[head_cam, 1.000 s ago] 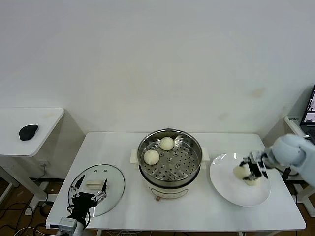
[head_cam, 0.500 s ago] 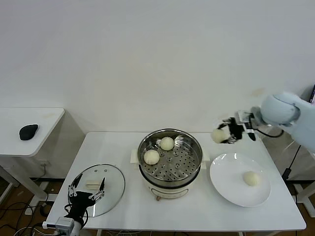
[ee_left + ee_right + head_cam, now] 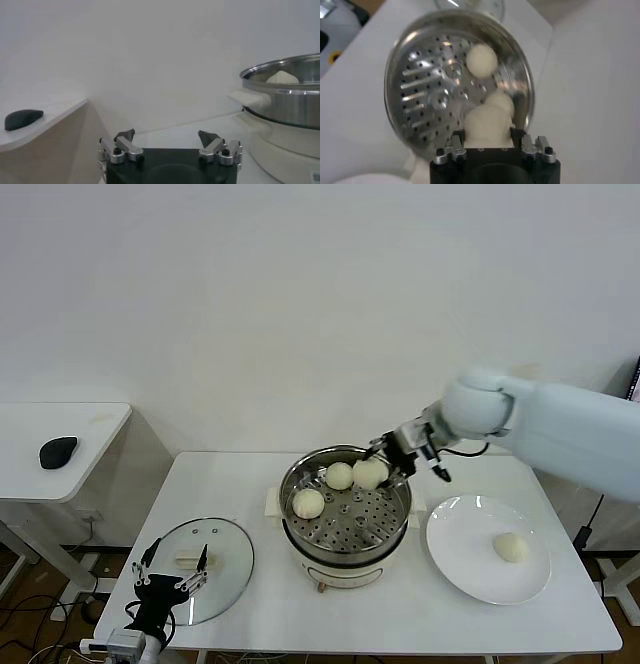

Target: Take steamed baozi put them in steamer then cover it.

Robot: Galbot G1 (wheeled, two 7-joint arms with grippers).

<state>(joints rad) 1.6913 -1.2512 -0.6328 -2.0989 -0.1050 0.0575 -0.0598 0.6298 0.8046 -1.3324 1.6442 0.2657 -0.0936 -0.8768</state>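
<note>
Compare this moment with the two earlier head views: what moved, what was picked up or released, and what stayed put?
The right hand lifted one baozi off the white plate and carried it leftward over the steamer, still gripping it. Unchanged: two buns in the steamer, one bun on the plate, the cover on the table, the left hand open beside it.
</note>
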